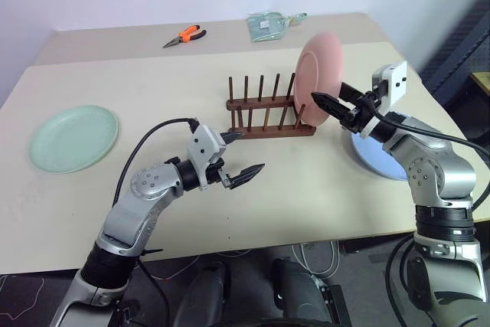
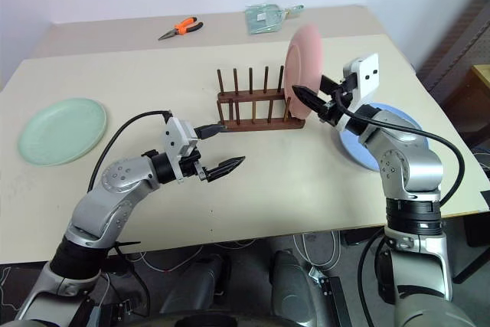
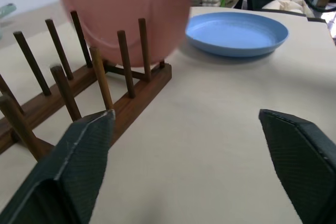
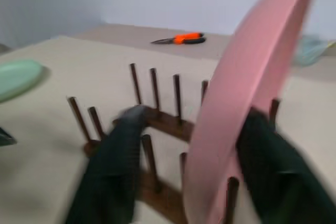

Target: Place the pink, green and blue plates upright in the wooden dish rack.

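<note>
You are looking at the pink plate [image 1: 320,74] standing upright in the end slot of the wooden dish rack [image 1: 268,112], the end nearest your right arm, and leaning a little rather than sitting square between the pegs. Your right tool [image 1: 331,105] is straddling the plate's side rim with its fingers apart, one on each face, so the grip looks released or nearly so, and the plate is resting on the rack alone. The main risk lies here: if you are pulling the right tool back at an angle, a fingertip could be catching the rim and tipping the plate out of the slot, or dragging the light rack across the bench [image 1: 306,181]. Draw straight back along the plate's plane and watch whether it is settling. Your left tool [image 1: 243,152] is hovering with its fingers wide apart and empty just in front of the rack's near rail; it could be nudging the rack if you are swinging it carelessly. The blue plate [image 1: 375,160] is lying flat on the bench beside and partly beneath your right arm, so an elbow dropping could be pushing it toward the edge. The green plate [image 1: 74,137] is lying flat, well apart at the far left.
</note>
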